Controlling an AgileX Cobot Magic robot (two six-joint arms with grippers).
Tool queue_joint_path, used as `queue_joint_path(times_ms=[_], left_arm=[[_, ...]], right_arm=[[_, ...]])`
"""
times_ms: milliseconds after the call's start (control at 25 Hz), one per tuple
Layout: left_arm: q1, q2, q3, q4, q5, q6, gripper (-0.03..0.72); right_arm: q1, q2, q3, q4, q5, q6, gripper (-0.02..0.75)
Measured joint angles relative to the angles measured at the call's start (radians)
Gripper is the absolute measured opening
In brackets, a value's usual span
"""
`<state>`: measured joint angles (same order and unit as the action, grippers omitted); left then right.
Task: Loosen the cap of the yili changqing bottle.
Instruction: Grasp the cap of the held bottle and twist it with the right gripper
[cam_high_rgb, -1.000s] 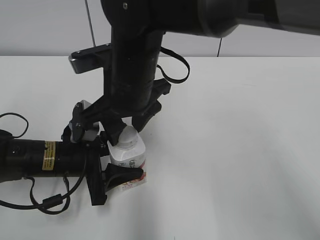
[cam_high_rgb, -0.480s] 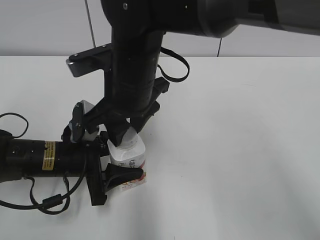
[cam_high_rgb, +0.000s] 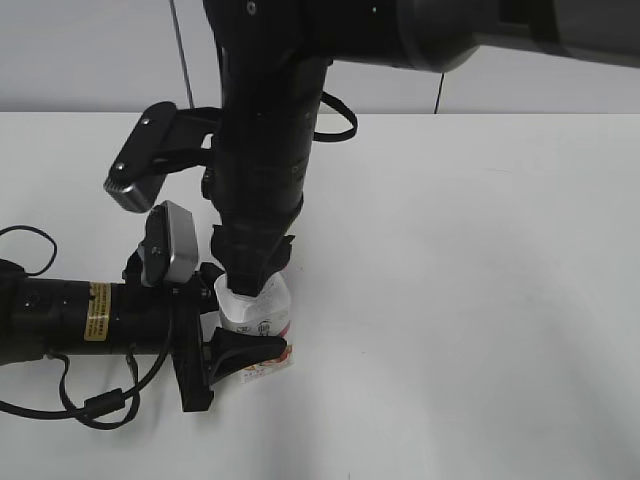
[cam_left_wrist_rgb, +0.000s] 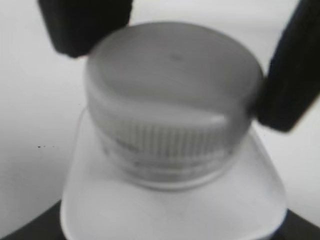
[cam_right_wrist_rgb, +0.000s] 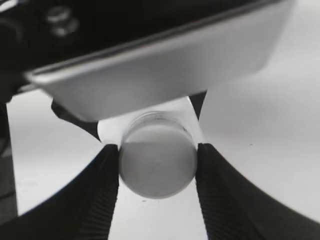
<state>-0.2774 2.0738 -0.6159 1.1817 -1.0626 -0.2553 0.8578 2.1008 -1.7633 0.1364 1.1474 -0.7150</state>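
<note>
The yili changqing bottle (cam_high_rgb: 262, 318) stands upright on the white table, white with a red-pink label low on its front. My left gripper (cam_high_rgb: 225, 318) reaches in from the left and is shut on the bottle's body; its shoulders fill the bottom of the left wrist view (cam_left_wrist_rgb: 165, 205). My right gripper (cam_high_rgb: 250, 278) comes straight down and is shut on the cap, hiding it in the exterior view. The cap (cam_right_wrist_rgb: 157, 162) sits pinched between the two black fingers (cam_right_wrist_rgb: 157, 150). In the left wrist view the ribbed cap (cam_left_wrist_rgb: 170, 85) shows with those fingers (cam_left_wrist_rgb: 185, 50) at both sides.
The white table (cam_high_rgb: 480, 300) stretches to the right and front. The silver camera housing (cam_high_rgb: 165, 245) on the left wrist sits just left of the bottle and fills the top of the right wrist view (cam_right_wrist_rgb: 160, 65). Black cables (cam_high_rgb: 30, 250) loop at the left edge.
My right wrist has turned about the cap: its camera bracket swung from level at upper left down towards the left arm. The fingers now hide the cap. Bottle and left arm stay put.
</note>
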Motion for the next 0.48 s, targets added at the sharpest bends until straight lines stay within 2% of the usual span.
queue_joint_path(times_ms=[200, 240, 360, 480], left_arm=[[0.000, 0.000, 0.000, 0.000, 0.000, -0.001, 0.421], [0.000, 0.000, 0.000, -0.001, 0.000, -0.004, 0.421], [0.000, 0.000, 0.000, -0.009, 0.000, -0.015, 0.418], [0.000, 0.000, 0.000, -0.010, 0.000, -0.019, 0.418]], right_arm=[[0.000, 0.000, -0.004, 0.000, 0.001, -0.333, 0.377], [0.000, -0.001, -0.005, 0.000, 0.000, -0.378, 0.350], [0.001, -0.003, -0.006, 0.002, -0.001, -0.438, 0.279], [0.001, -0.003, -0.006, 0.002, -0.001, -0.449, 0.263]])
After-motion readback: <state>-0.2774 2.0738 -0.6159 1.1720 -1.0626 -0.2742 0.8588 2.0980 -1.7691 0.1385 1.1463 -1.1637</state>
